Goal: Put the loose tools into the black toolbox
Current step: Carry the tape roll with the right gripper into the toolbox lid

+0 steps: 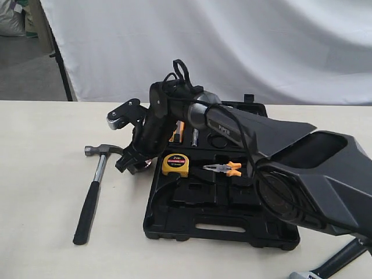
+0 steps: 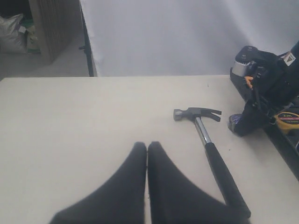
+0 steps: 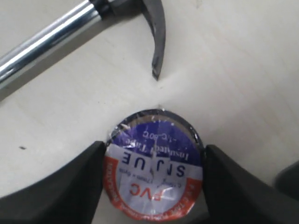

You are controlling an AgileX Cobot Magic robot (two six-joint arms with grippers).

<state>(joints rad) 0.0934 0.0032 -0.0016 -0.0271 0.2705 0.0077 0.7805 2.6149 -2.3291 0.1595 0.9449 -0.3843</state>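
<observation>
**Tape roll clamped beside the open case, hammer loose on the table**

Closest to the exterior camera is the bulky dark grey housing of the right arm [image 1: 314, 180], which reaches across the large black moulded-plastic toolbox [image 1: 221, 229]. That toolbox lies open and flat on the cream table [image 1: 40, 174]. A yellow tape measure [image 1: 175, 164] and orange-handled pliers [image 1: 224, 168] sit in its recesses.

The right gripper [image 1: 132, 160] is down at table level, just beside the case's left edge. Its wrist view shows the two black fingers [image 3: 70, 186] pressed against opposite sides of a small dark tape roll with a purple, white and orange-red printed label [image 3: 153, 163]. Whether the roll is touching the table or just off it cannot be told.

The steel claw hammer with a long black handle [image 1: 96, 186] lies on the table left of the toolbox and outside it. Its head is at the far end and its grip points toward the near edge. Its claw tip [image 3: 156, 70] is near the tape roll but not touching it.

The left gripper [image 2: 147, 149] is held well above the table, back from the hammer, with its black fingertips pressed together and nothing between them.
</observation>
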